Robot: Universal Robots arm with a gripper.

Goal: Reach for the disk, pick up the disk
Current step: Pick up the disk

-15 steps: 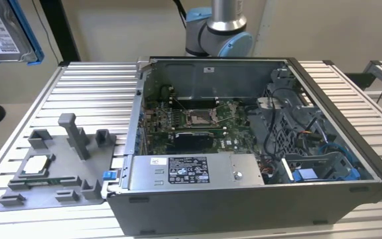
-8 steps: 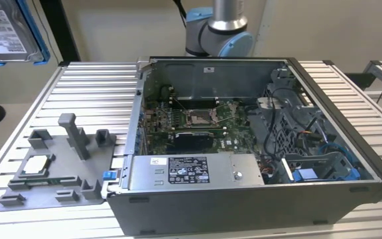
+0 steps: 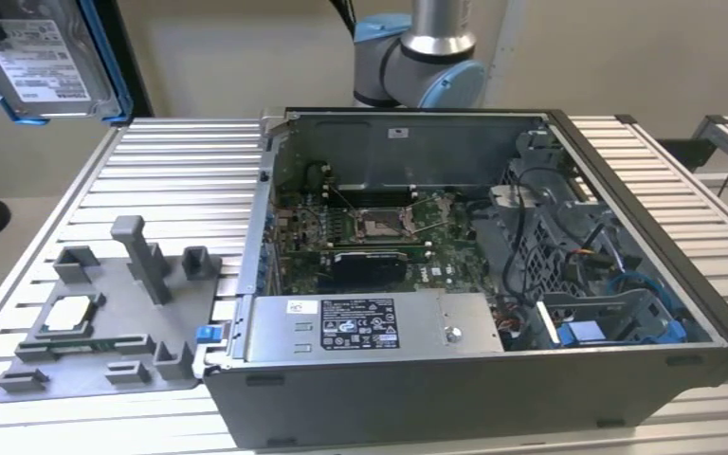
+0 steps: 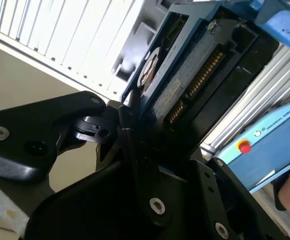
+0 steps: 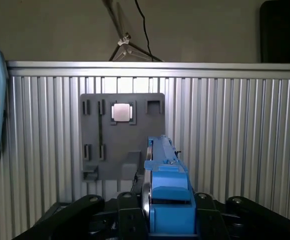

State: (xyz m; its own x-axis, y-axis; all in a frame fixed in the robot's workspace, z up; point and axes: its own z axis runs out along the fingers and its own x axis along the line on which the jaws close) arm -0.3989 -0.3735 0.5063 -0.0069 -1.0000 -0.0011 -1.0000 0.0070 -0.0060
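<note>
Black fingers pinch the disk edge-on in the first wrist view; at the exterior view's far left we see it raised clear of the surface; pickup, we judge, is complete.

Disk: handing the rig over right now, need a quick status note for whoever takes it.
Gripper: shut on the disk, which stands edge-on between the jaws in the first wrist view.
Disk: in its blue bracket, lifted off the table, at the exterior view's upper left.
Other items: the gray fixture plate lies on the table with the CPU chip on it. The open computer case is to the exterior view's right of the plate.
Done: reach and pick-up.
Left: nothing of this task, as far as the views show.
</note>
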